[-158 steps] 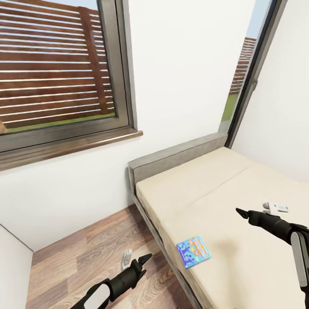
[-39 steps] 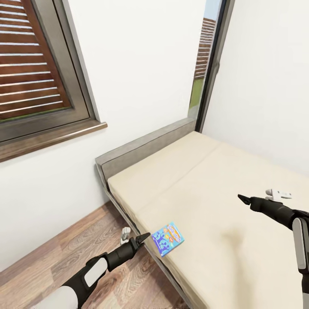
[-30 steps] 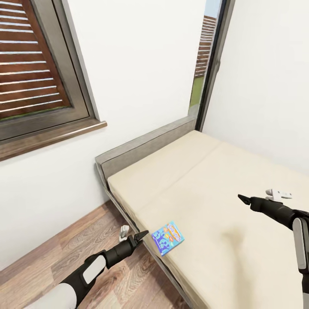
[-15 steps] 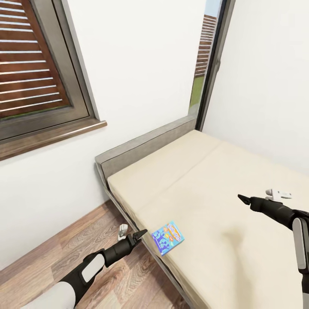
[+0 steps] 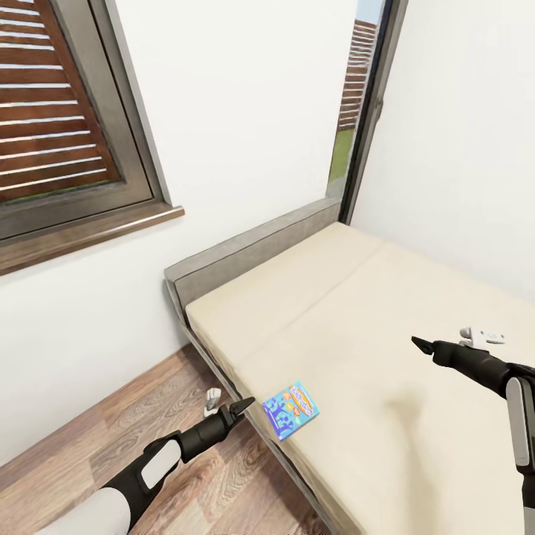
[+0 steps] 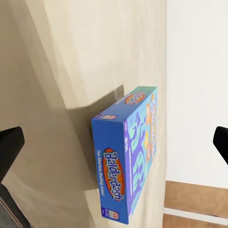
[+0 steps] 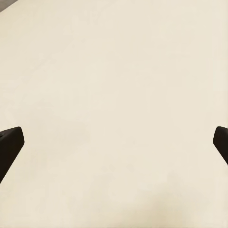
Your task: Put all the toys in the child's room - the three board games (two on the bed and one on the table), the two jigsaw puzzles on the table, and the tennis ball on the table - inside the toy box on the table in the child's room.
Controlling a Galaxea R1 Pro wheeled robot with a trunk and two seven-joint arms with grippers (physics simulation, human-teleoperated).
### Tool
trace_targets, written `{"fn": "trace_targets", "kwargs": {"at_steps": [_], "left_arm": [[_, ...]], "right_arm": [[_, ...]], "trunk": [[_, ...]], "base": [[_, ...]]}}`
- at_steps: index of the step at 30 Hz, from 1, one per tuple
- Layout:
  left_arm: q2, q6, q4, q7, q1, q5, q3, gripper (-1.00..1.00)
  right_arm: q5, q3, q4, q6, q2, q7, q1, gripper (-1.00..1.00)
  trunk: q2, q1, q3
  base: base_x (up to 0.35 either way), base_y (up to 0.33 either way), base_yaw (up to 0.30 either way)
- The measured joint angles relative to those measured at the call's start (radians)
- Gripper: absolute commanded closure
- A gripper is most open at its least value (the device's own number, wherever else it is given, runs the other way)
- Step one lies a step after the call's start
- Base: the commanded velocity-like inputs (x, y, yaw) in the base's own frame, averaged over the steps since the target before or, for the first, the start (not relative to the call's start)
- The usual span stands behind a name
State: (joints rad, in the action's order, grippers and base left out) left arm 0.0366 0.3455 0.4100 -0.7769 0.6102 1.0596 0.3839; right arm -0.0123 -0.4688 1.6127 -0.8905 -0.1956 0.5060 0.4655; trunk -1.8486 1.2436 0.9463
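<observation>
- I'm at the bed (image 5: 386, 349), fetching the blue Balderdash board game (image 5: 291, 411), which lies flat at the mattress's near edge.
- My left gripper (image 5: 239, 408) sits just beside the box, apart from it, jaws wide apart, both tips framing it in the wrist view (image 6: 126, 161).
- My right gripper (image 5: 417, 344) hovers over bare mattress, jaws apart, holding nothing.
- Next, I judge, calls for advancing the left arm and closing across the box's thin edges.

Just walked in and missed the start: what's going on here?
The robot stands at the bed, tidying toys. Its left gripper is open beside the bed's near edge, aimed at a small blue board game marked "Balderdash" that lies flat on the mattress by that edge. It is not touching the box yet. The right gripper hovers open over bare mattress, holding nothing.
</observation>
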Motion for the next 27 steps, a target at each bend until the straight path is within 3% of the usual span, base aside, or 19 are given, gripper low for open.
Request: {"fn": "trace_targets", "kwargs": {"at_steps": [27], "left_arm": [[-0.001,0.000,-0.001,0.000,0.000,0.000,0.000,-1.00]], "right_arm": [[0.000,-0.001,0.000,0.000,-0.001,0.000,0.000,-1.00]], "trunk": [[0.000,0.000,0.038]], "base": [[0.000,0.000,0.000]]}}
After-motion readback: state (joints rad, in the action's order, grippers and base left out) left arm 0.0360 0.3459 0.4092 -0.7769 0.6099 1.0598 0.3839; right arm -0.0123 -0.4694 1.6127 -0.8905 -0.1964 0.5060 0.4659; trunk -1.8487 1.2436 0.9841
